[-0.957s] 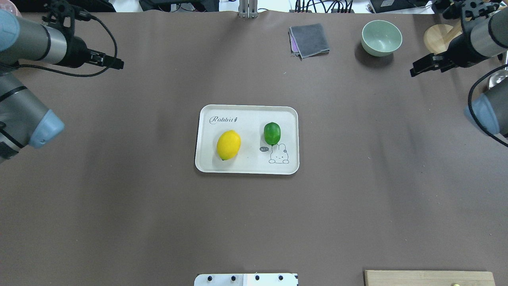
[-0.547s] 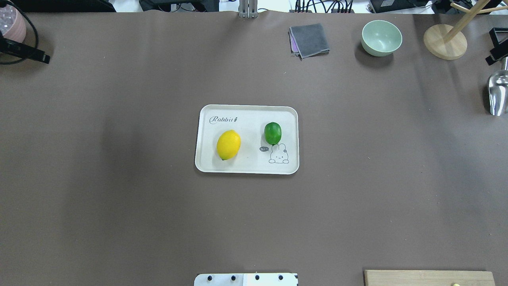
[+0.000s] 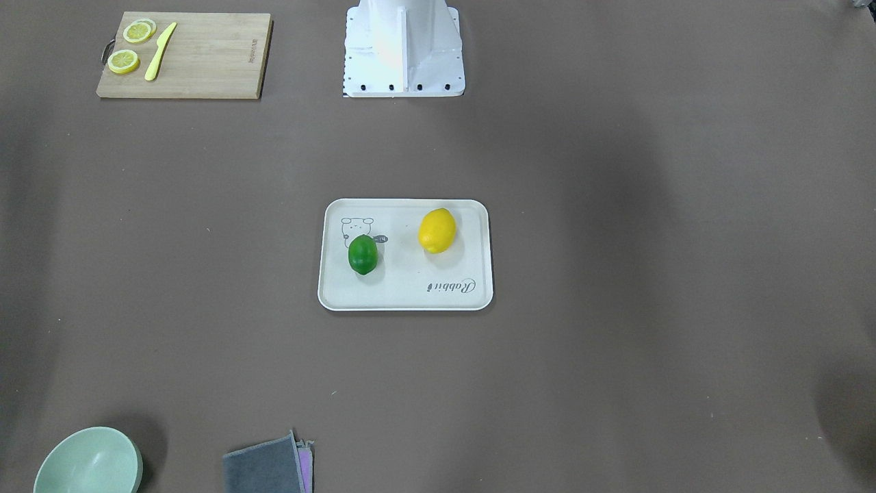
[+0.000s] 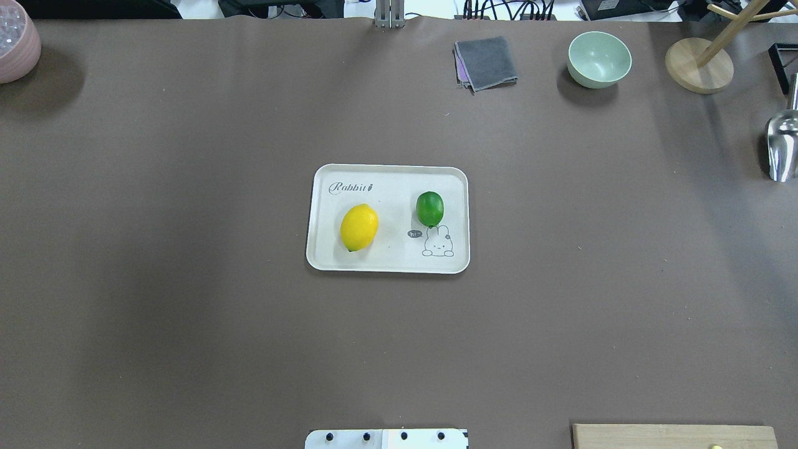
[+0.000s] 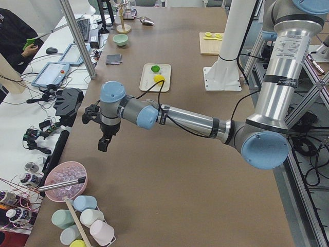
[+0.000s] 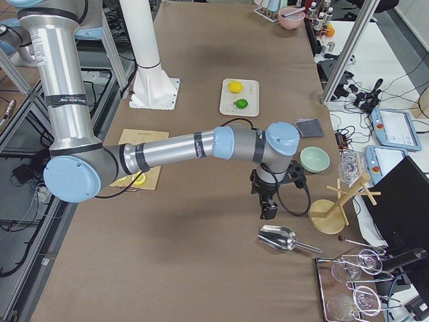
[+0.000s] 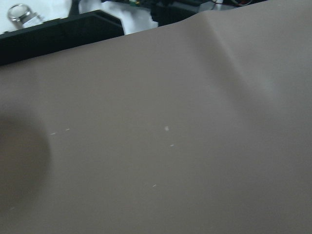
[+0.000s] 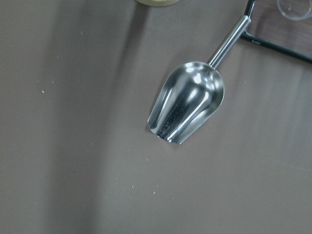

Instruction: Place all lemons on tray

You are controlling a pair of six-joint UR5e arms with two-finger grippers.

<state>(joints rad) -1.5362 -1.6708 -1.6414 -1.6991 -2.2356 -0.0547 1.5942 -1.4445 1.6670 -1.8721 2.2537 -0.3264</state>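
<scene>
The bright yellow lemon (image 4: 359,227) and the glossy dark green lemon (image 4: 429,209) both lie on the cream-white tray (image 4: 386,262) at the table's middle. They lie apart, the green one just above the rabbit drawing. In the front view the yellow lemon (image 3: 437,230) and green lemon (image 3: 363,254) lie on the same tray (image 3: 410,294). My left gripper (image 5: 103,144) hangs over bare table far from the tray, near the table's left end. My right gripper (image 6: 269,211) hangs near the right end. Both show only in the side views, so I cannot tell whether they are open or shut.
A mint bowl (image 4: 599,59), a grey cloth (image 4: 486,62), a wooden stand (image 4: 698,65) and a metal scoop (image 4: 782,146) sit at the back right. A pink bowl (image 4: 15,40) is at the back left. A bamboo board (image 3: 205,58) holds lemon slices (image 3: 124,61) and a yellow knife (image 3: 159,51).
Both arms have drawn outward and left the overhead view, the left to the left, the right to the right. The lemons and tray have stayed in place.
</scene>
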